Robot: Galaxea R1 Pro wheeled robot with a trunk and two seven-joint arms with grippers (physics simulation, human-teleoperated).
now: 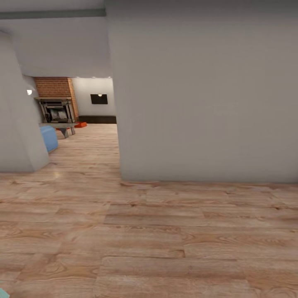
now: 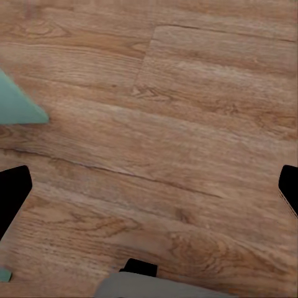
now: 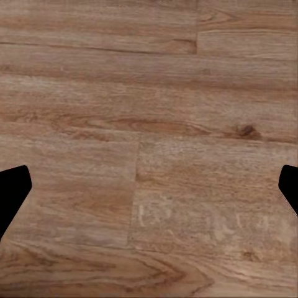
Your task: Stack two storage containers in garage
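Left gripper (image 2: pixel 149 186) wide open, holding nothing, over wood-plank floor (image 2: pixel 186 124). Right gripper (image 3: pixel 149 186) likewise wide, empty. Far off by the fireplace (image 1: pixel 56 108), one storage container (image 1: pixel 80 124).

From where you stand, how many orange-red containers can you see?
1, possibly 2. An orange-red container sits on the wood floor far off, near the brick fireplace. A second orange sliver shows under the grey bench; too small to confirm.

Pale grey wall (image 1: pixel 207 95) fills 12 to 3 o'clock. Smaller wall section (image 1: pixel 16 124) at 9 o'clock. Between them, at 11 o'clock, a dark wall panel (image 1: pixel 99 99) far off.
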